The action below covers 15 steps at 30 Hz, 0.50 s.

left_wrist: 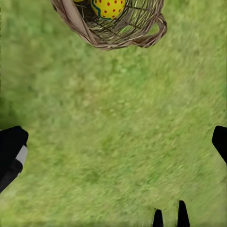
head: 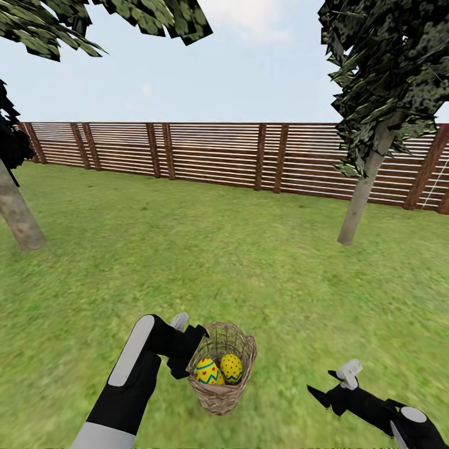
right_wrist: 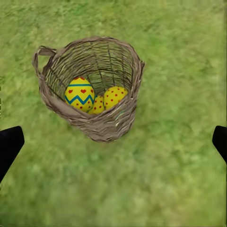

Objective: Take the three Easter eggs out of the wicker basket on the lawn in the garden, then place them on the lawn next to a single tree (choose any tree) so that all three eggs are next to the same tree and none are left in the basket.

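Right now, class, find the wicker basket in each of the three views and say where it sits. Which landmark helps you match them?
Head view: the wicker basket sits low, near the middle, on the lawn, beside the left arm.
Left wrist view: the basket is at the top edge, cut off.
Right wrist view: the basket is whole, upper middle.
Shared landmark: the Easter eggs inside it.

No text, label or number can be read anywhere.
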{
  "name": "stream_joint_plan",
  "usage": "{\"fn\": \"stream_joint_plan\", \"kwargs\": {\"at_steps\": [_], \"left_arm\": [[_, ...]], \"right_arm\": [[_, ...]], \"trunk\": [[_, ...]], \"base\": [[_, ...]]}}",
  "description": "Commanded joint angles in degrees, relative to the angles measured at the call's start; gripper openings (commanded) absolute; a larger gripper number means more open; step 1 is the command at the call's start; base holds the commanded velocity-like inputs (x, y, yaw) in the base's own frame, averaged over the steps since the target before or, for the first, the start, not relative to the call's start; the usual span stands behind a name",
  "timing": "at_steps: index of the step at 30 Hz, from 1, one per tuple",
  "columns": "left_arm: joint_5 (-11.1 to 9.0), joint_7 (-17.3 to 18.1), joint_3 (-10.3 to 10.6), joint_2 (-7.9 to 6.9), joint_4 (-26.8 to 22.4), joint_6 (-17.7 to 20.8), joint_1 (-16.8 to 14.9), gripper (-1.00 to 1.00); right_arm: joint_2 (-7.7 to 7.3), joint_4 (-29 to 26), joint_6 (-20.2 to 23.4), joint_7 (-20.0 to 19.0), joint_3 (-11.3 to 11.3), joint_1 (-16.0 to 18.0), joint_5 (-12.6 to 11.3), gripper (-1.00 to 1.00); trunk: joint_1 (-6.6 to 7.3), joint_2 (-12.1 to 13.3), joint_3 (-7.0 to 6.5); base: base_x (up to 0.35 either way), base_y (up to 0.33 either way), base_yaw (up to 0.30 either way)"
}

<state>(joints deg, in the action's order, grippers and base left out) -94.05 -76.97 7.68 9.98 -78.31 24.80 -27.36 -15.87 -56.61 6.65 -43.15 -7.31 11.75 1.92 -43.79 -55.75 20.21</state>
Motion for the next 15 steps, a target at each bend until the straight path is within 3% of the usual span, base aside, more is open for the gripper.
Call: {"fn": "stream_joint_plan", "kwargs": {"at_steps": [1,6,15], "left_arm": [[-0.08,-0.28,-0.04,0.01,-0.03,0.60,-0.05,1.00],[-0.21,-0.20,-0.03,0.01,0.05,0.62,-0.05,1.00],[-0.25,-0.26,-0.03,0.01,0.08,0.60,-0.05,1.00]], "right_arm": [[-0.03,-1.12,1.66,-0.62,-0.16,0.03,0.20,1.00],[-0.11,-4.16,5.72,-1.70,-0.16,0.03,0.22,1.00],[0.07,-4.49,6.29,-3.42,-0.16,0.03,0.36,1.00]], "trunk": [[-0.01,-0.05,0.16],[-0.01,-0.05,0.60],[-0.01,-0.05,1.32]], "base": [[0.000,0.000,0.000],[0.000,0.000,0.000],[0.000,0.000,0.048]]}}
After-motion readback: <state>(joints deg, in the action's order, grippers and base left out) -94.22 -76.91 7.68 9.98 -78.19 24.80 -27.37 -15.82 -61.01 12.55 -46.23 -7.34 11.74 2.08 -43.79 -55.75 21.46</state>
